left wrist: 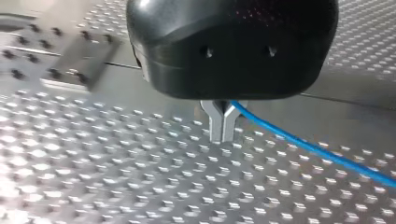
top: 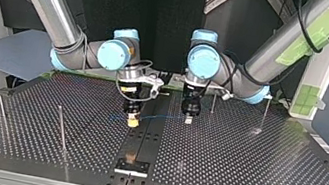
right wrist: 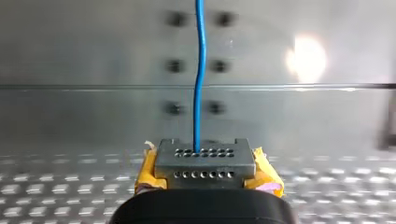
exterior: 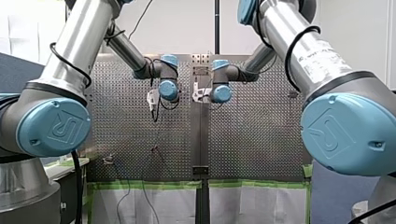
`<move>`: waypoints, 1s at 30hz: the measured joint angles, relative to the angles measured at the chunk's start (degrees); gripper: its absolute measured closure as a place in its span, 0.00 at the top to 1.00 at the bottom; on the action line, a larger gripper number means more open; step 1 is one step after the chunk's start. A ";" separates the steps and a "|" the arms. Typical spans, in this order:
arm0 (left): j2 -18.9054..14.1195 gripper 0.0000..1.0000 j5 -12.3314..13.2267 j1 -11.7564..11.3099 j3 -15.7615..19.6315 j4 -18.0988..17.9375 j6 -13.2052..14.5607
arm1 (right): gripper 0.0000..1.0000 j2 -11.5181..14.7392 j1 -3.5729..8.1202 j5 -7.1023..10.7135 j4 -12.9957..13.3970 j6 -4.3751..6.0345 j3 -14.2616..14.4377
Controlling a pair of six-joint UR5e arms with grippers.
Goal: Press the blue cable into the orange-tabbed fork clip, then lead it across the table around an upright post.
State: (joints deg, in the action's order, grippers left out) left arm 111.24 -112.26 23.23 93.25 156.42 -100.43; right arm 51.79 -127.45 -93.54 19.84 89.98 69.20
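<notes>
The blue cable (top: 160, 118) hangs taut just above the table's middle seam, stretched between my two grippers. My left gripper (top: 188, 120), at the top view's right, has its metal fingers (left wrist: 215, 127) shut on the cable (left wrist: 303, 144), which leaves them sideways. At the top view's left, my right gripper (top: 133, 122) with yellow pads (right wrist: 148, 170) is shut on the cable (right wrist: 198, 84), which runs straight ahead from it. A small clip with an orange tab (top: 130, 157) stands on a plate near the table's near edge in the top view, apart from both grippers.
Thin upright posts stand on the perforated table (top: 241, 166): two at the top view's left (top: 62, 128) (top: 2, 113) and two behind my left gripper (top: 213, 101) (top: 264, 114). A dark seam strip (top: 145, 137) runs down the table's middle.
</notes>
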 joint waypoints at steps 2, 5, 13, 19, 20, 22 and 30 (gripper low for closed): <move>-0.88 0.00 -0.01 -0.01 -0.28 0.31 -0.23 | 0.00 1.03 -0.02 0.02 -0.32 0.02 -0.29; -2.33 0.00 -0.03 0.03 -0.73 0.69 -0.40 | 0.00 2.42 -0.03 0.02 -0.58 0.03 -0.53; -5.97 0.00 -0.04 0.37 -3.42 2.70 -0.32 | 0.00 6.31 -0.04 -0.15 -1.50 0.04 -0.95; -6.58 0.00 -0.03 0.73 -6.05 4.57 -0.41 | 0.00 8.88 0.00 -0.33 -2.43 0.10 -1.90; -6.59 0.00 -0.03 0.77 -6.40 4.67 -0.45 | 0.00 9.24 0.01 -0.36 -2.60 0.11 -2.04; -6.60 0.00 -0.02 0.83 -6.97 4.79 -0.51 | 0.00 10.08 0.03 -0.39 -2.86 0.12 -2.22; -6.61 0.00 0.13 1.21 -8.94 6.29 -1.16 | 0.00 13.89 1.38 -2.72 -5.62 0.12 -3.01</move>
State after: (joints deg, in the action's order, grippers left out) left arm 104.64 -112.13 24.44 84.31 162.71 -101.59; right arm 65.68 -126.07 -96.26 14.23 90.11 66.19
